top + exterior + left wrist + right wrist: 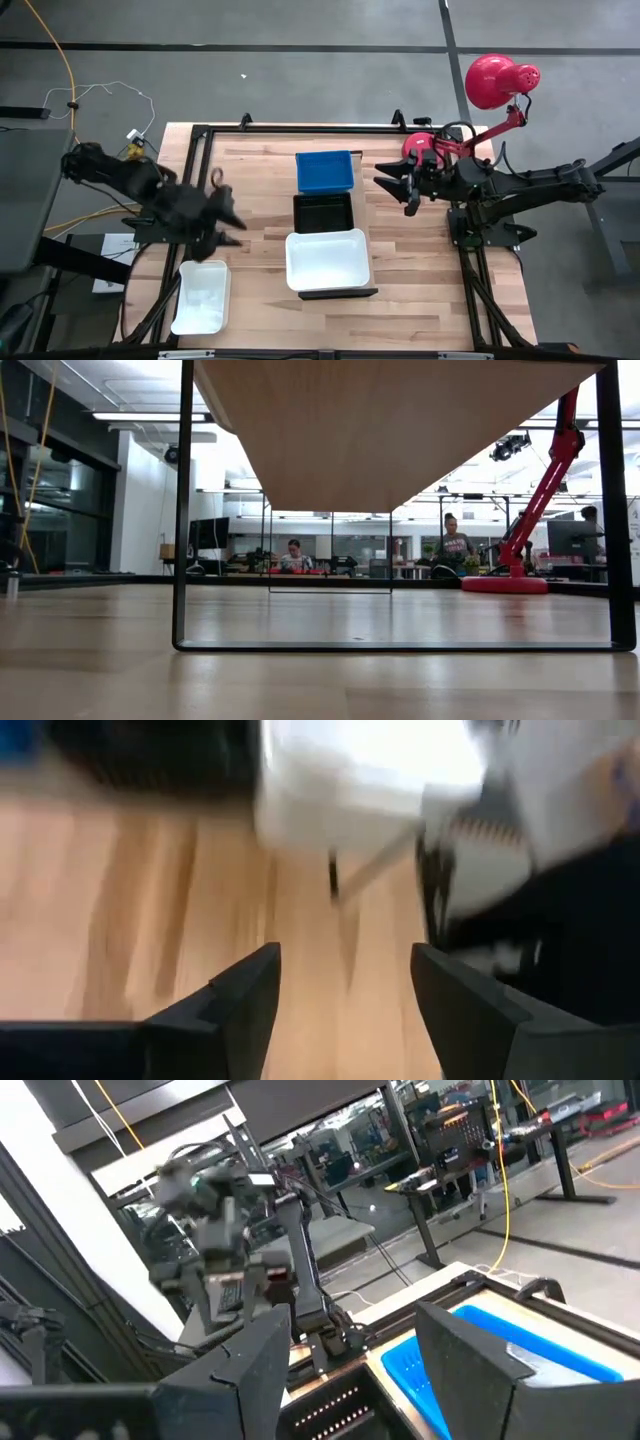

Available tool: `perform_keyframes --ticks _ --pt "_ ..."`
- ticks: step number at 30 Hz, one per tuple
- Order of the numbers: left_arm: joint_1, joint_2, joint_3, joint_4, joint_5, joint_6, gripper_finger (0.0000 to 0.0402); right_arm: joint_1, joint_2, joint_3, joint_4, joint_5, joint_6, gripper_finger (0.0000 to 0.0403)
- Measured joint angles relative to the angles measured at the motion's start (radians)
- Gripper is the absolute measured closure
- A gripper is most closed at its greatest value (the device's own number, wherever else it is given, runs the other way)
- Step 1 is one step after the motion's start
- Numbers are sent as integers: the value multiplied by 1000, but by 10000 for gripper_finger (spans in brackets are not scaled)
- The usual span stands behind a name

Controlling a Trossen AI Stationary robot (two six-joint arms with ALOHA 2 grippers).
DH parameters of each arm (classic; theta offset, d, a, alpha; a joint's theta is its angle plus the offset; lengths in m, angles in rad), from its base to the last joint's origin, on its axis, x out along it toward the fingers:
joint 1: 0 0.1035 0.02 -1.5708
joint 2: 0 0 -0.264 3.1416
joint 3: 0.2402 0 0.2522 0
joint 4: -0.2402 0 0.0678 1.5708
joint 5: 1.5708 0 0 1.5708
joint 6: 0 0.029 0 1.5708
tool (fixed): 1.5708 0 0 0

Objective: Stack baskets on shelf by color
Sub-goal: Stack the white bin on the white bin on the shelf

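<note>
One camera looks straight down on the whole worktop [260, 290], another peers level under the shelf [400, 430], and both wrist cameras hover close, sharing the blue basket [325, 171] region.

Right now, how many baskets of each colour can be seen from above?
White baskets: 2, one at the middle of the table, one near the left arm.
Blue basket: 1
Black basket: 1
Total: 4 baskets
</note>
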Motion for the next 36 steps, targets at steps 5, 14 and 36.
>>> perform_keyframes --ticks 5,14,36 --pt "-162 93 0 -194 -56 -73 189 0 0 0 -13 0 13 199" --pt "-368 180 -57 -335 -126 -309 189 0 0 0 -16 0 13 199" --pt "-436 141 -491 -46 -32 -287 189 0 0 0 -28 -3 5 199"
